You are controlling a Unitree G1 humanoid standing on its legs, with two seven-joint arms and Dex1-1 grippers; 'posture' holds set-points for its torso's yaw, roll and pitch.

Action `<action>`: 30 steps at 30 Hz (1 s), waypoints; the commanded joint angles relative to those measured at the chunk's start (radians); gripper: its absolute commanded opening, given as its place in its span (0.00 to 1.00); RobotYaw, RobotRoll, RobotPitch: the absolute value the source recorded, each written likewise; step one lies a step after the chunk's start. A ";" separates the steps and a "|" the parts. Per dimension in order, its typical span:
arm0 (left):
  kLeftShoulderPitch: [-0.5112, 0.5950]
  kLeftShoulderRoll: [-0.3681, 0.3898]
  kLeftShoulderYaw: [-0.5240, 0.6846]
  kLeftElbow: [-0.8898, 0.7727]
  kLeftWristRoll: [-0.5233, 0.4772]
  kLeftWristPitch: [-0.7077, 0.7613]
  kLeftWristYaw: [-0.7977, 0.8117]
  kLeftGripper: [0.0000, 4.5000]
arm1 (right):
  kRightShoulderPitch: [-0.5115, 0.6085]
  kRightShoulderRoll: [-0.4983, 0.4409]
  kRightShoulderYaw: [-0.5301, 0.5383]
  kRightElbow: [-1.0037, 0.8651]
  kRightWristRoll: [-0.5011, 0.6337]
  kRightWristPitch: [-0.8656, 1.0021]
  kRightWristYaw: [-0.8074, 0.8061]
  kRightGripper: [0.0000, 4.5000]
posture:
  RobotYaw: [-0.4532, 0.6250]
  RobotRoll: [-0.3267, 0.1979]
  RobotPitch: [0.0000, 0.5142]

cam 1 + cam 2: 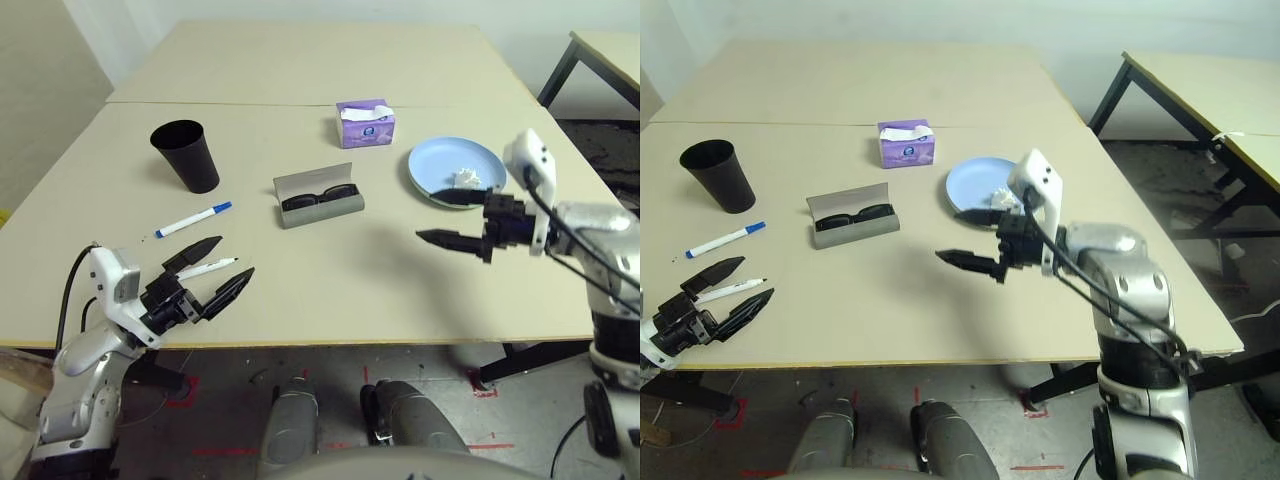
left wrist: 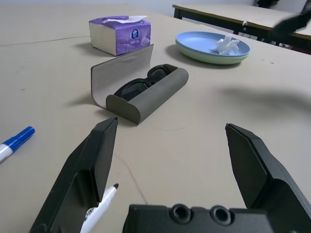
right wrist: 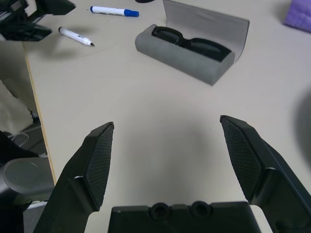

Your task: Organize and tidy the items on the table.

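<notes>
On the table [image 1: 330,290] an open grey glasses case [image 1: 318,205] holds the black sunglasses [image 1: 318,197]. A black cup [image 1: 185,155] stands upright at the left. In front of it lies a blue-capped marker [image 1: 195,219]. An uncapped black marker [image 1: 208,267] lies under my open left gripper [image 1: 236,255], beside one finger [image 2: 90,170]. A purple tissue box [image 1: 365,122] sits behind the case. The blue plate [image 1: 440,160] rests on a green plate [image 2: 214,56] and carries a crumpled white tissue [image 1: 466,178]. My open right gripper [image 1: 425,213] hovers just in front of the plates, holding nothing.
A seam [image 1: 250,103] crosses the table behind the cup and tissue box. A separate table with dark metal legs [image 1: 600,50] stands at the far right. The table's front edge [image 1: 350,343] runs just behind my left gripper.
</notes>
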 commanded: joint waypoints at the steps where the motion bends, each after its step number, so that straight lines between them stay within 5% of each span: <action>1: 0.010 -0.012 -0.014 -0.012 0.009 -0.001 0.000 1.00 | 0.047 0.030 -0.046 0.112 0.015 -0.200 -0.055 0.99 | 0.46 0.62 0.31; 11: -0.025 -0.014 0.022 0.002 0.001 0.035 0.078 1.00 | 0.128 0.051 -0.039 0.232 0.094 -0.550 0.019 0.99 | 0.46 0.62 0.30; 19: -0.128 0.043 0.014 0.090 0.106 0.055 0.170 1.00 | 0.212 0.002 0.008 0.279 0.107 -0.696 0.139 0.99 | 0.45 0.62 0.30; 23: -0.207 0.058 -0.023 0.150 0.151 0.076 0.185 0.81 | 0.244 -0.007 0.025 0.286 0.103 -0.720 0.141 1.00 | 0.44 0.62 0.30; 30: -0.364 0.006 -0.076 0.233 0.222 0.097 0.292 0.29 | 0.261 -0.010 0.020 0.274 0.125 -0.726 0.108 1.00 | 0.42 0.62 0.30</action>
